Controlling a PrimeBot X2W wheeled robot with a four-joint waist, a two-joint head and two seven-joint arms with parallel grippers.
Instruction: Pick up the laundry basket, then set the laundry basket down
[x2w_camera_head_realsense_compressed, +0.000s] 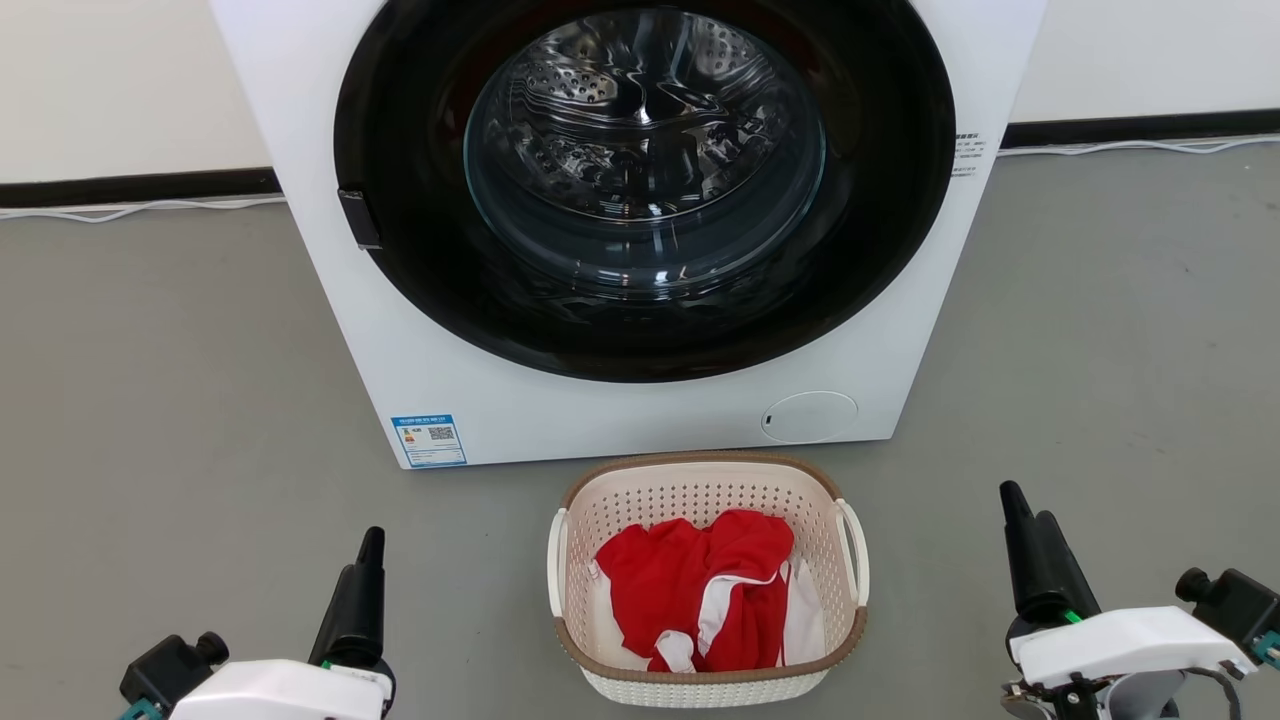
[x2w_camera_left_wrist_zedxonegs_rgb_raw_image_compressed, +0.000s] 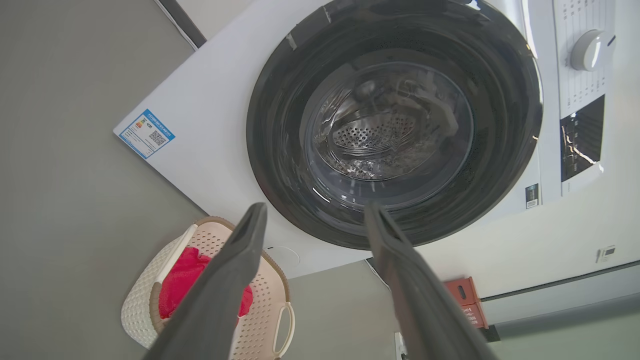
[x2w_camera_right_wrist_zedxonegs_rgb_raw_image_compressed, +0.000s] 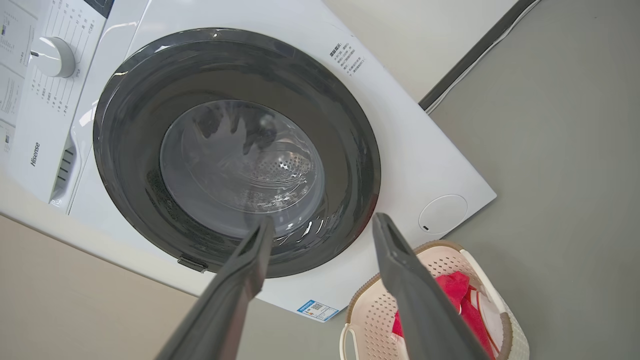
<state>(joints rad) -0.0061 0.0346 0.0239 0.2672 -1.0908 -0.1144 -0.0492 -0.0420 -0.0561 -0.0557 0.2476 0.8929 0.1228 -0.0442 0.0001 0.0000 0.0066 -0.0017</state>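
Grey floor carries the laundry basket, which holds a crumpled red-and-white garment and stands just in front of a white front-loading washing machine. The left pincer and right pincer flank the laundry basket without touching it, each with fingers spread apart and empty.

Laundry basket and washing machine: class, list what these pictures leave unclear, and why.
- Laundry basket floor, head view: covered by the red and white garment.
- Basket, right wrist view: cut by the bottom edge, partly behind a finger of the right gripper.
- Blue label on the washing machine, head view: print too small to read.
- Machine's top, head view: cut off by the top edge.
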